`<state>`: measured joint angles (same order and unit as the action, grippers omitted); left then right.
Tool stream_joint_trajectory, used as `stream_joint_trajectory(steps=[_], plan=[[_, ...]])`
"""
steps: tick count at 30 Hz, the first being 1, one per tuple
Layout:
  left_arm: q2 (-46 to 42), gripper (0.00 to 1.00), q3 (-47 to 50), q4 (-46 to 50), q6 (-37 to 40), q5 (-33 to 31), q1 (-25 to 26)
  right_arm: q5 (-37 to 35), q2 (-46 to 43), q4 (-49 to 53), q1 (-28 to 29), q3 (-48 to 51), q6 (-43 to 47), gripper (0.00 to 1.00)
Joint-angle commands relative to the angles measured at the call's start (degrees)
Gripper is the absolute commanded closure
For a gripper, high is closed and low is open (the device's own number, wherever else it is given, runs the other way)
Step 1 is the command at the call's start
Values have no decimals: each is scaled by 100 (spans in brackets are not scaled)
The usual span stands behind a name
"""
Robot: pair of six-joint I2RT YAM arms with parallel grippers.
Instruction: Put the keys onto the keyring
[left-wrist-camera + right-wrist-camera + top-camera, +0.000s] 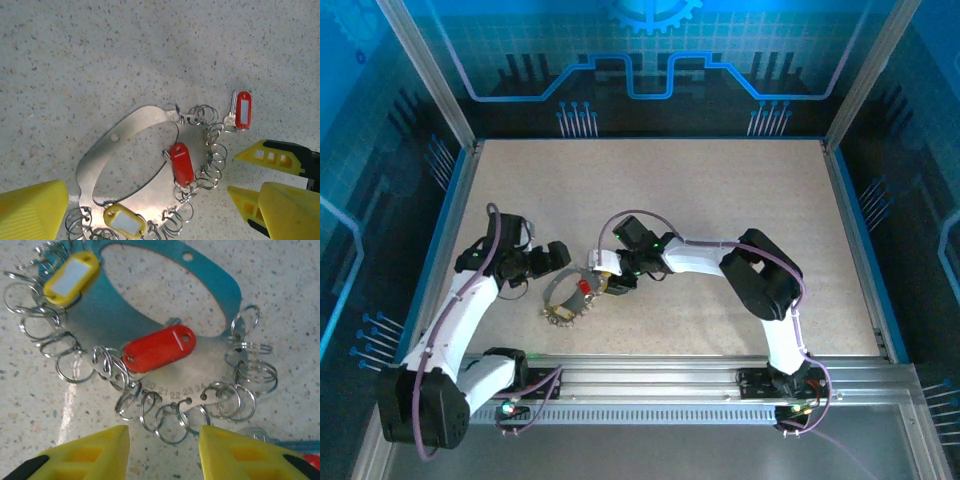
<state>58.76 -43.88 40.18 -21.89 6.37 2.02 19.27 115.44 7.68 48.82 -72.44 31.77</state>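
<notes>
Keyring down on the table, front and left of centre from above, just ahead of the two arm bases, with a speck of red on it. The left gripper hangs at its far-left edge, its arm bent up from the near-left corner. The right gripper sits at its right edge, that arm folded at the elbow and reaching left across the table.

Over to the left wrist: the keyring is a flat metal loop fringed with small split rings. A red tag lies across its band and a yellow tag sits at the near edge. One loose key, red-headed, lies on the table just beyond the rings. The left gripper is spread wide above the loop, holding nothing. The right gripper pokes in from the right, tips parted.

Right wrist now: the keyring again, with the red tag mid-band and the yellow tag top left. The right gripper has its jaws well apart, straddling the split rings at the near edge; whether a finger touches one is hard to say.
</notes>
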Motion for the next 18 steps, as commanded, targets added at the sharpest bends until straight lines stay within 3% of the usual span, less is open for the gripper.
stream_joint_trajectory(steps=[1,9,18], plan=[[-299,1,148,-190,271,-411,-48,-221,133,154,48,32,170,58],[-914,1,480,-502,299,-481,-44,-469,352,-185,412,74,154,63],[-923,1,472,-442,335,-426,-44,98,-225,-629,857,760,-256,63]])
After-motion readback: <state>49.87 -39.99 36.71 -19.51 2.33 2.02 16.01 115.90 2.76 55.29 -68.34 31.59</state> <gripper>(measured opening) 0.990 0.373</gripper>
